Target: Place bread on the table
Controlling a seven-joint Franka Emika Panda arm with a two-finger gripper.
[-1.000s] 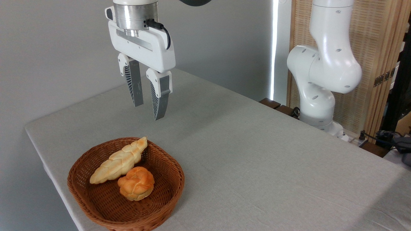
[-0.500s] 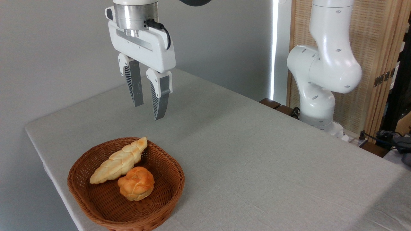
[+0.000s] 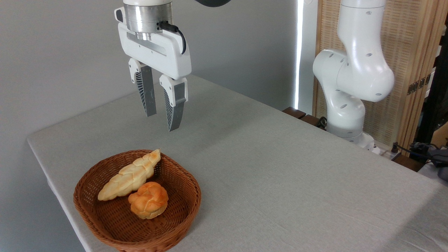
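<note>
Arm (image 3: 353,70): glossy white moulded casing in rounded, bulbous joint sections, dotted with small dark recessed screw holes; wider white base. Wrist: brushed silver metal cylinder beneath a white collar, with a dark part above at the frame's top edge. Black cable looping from the wrist's side. End effector (image 3: 161,121): white rectangular body with a grey inset strip; two white finger mounts carrying grey tapered fingers (image 3: 174,112), ribbed along one edge.

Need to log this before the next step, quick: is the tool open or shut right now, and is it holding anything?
Tool: open, holding nothing, hanging above the table; the bread lies in the basket.
</note>
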